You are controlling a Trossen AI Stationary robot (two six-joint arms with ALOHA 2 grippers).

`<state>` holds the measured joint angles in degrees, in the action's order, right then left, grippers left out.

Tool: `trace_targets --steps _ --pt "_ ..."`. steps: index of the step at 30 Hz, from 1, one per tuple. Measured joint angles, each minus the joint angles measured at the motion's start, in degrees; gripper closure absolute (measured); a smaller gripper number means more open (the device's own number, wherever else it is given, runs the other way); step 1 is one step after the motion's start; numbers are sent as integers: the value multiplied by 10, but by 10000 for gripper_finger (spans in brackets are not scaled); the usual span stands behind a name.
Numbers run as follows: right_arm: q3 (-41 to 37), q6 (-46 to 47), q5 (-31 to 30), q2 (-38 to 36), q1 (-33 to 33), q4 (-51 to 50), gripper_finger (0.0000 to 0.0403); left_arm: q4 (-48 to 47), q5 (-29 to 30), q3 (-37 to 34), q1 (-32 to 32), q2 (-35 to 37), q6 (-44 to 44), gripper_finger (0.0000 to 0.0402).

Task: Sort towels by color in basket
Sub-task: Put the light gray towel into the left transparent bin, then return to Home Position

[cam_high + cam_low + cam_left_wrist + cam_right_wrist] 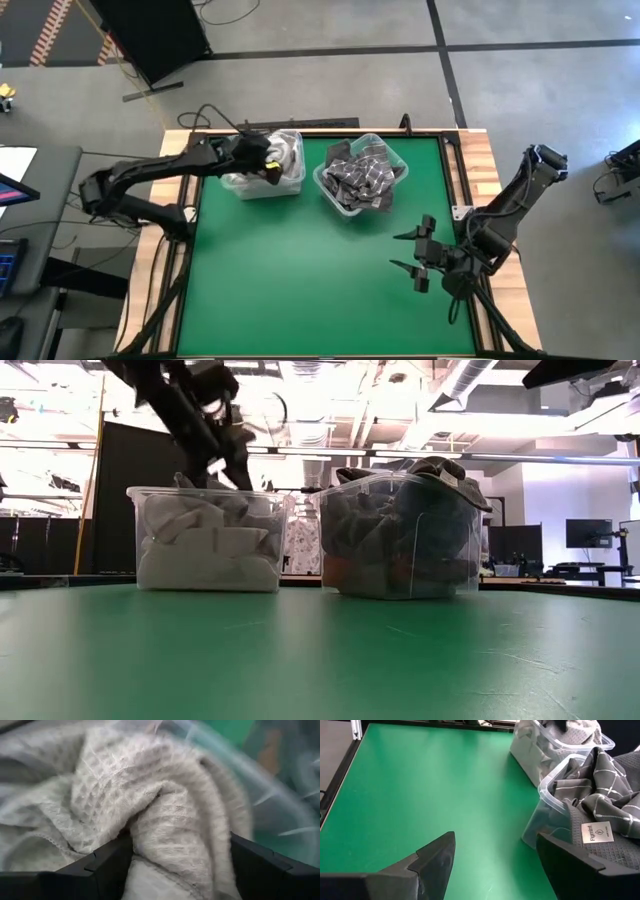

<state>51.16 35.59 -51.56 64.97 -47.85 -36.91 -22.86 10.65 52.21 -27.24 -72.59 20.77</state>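
Straddling waffle-weave towel (pixel 170 820), left claw (pixel 180 855)

The green desk (pixel 300 270) had just two clear plastic bins on it, side by side at the far edge: one (pixel 262 186) under the left jaws, the other (pixel 350 198) ahead of the right jaws.

Bright overhead ceiling lights (pixel 330 385) blow out the low view, tabletop (pixel 300 280) evenly lit, left wrist close-up soft, edges blurred.
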Motion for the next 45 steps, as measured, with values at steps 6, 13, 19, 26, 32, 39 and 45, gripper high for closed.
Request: trace_targets --steps 6,13,19,26,32,39,45 --pt "0 0 -14 -2 -8 -22 92 -64 1 39 8 78 -7 109" --pt "-1 -10 -67 -43 -49 -51 92 -130 16 63 37 184 -48 109" --pt "-1 -53 -74 -122 -77 -51 92 -176 64 64 100 272 -58 109" --pt "-1 -146 -73 -223 -70 -46 92 -148 64 11 210 321 -58 109" --pt "-42 -247 -63 -319 -78 30 92 -40 64 -76 296 319 -72 109" --pt "-184 -344 -24 -482 -80 175 92 211 64 -199 382 318 -113 109" --pt "-284 -391 -20 -645 -79 223 92 314 64 -261 421 319 -149 109"
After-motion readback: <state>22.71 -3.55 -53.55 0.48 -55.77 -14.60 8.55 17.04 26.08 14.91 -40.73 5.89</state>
